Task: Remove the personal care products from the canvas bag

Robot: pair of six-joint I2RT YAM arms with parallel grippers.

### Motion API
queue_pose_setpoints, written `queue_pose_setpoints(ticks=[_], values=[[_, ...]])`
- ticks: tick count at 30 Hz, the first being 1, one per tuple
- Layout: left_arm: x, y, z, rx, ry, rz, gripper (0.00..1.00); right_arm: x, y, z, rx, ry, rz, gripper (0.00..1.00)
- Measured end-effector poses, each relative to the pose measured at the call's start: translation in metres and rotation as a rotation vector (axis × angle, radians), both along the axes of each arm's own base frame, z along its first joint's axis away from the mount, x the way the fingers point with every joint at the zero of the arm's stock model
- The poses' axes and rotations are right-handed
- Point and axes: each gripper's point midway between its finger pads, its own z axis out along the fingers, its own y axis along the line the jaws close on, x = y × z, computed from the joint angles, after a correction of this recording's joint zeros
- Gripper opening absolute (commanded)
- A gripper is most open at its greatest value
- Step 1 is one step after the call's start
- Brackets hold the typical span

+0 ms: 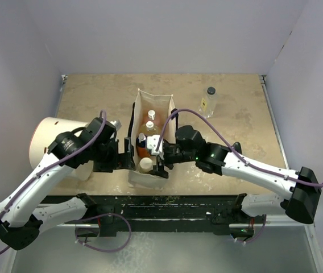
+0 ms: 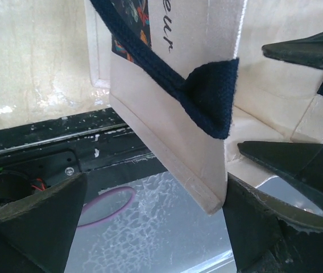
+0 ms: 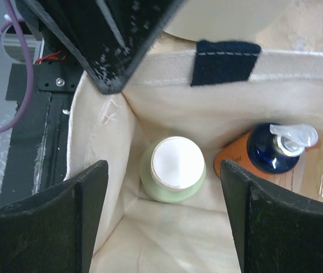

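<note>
The canvas bag (image 1: pixel 154 98) stands upright and open at the table's middle. Inside it, in the right wrist view, are the olive-green white-capped bottle (image 3: pixel 173 169) and the orange-and-dark-blue pump bottle (image 3: pixel 266 151). From above I see the green bottle (image 1: pixel 145 165), the pump bottle (image 1: pixel 141 142) and two white-topped bottles (image 1: pixel 149 120) further back. The clear black-capped bottle (image 1: pixel 208 101) stands outside on the table. My right gripper (image 3: pixel 162 170) is open over the bag's mouth (image 1: pixel 160 158), straddling the green bottle from above. My left gripper (image 2: pixel 156 193) is open at the bag's near left corner (image 2: pixel 167 125), the cloth against its right finger.
A large white cylinder (image 1: pixel 48 142) lies at the left beside my left arm. The bag's dark strap (image 2: pixel 207 96) hangs over its side. The table's black front rail (image 1: pixel 167 202) runs just below the bag.
</note>
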Motion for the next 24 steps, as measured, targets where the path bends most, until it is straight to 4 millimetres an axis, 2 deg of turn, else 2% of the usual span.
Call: queue_pose_setpoints(ticks=[3, 7, 11, 12, 21, 24], values=[[-0.005, -0.003, -0.010, -0.014, 0.031, -0.015, 0.99, -0.007, 0.007, -0.008, -0.007, -0.062, 0.057, 0.82], [-0.010, -0.008, -0.024, -0.031, 0.065, -0.033, 0.99, -0.012, 0.012, -0.028, -0.032, -0.120, 0.095, 0.84], [-0.013, -0.009, -0.033, -0.044, 0.075, -0.041, 0.99, -0.002, 0.006, -0.047, -0.064, -0.166, 0.055, 0.99], [-0.013, -0.010, -0.035, -0.047, 0.078, -0.043, 0.99, 0.001, 0.005, -0.049, -0.066, -0.179, 0.040, 1.00], [-0.016, -0.012, -0.040, -0.074, 0.074, -0.045, 0.99, 0.009, 0.003, -0.052, -0.057, -0.194, -0.014, 1.00], [-0.016, -0.011, -0.041, -0.066, 0.076, -0.042, 0.99, 0.011, 0.008, -0.064, -0.076, -0.181, -0.007, 1.00]])
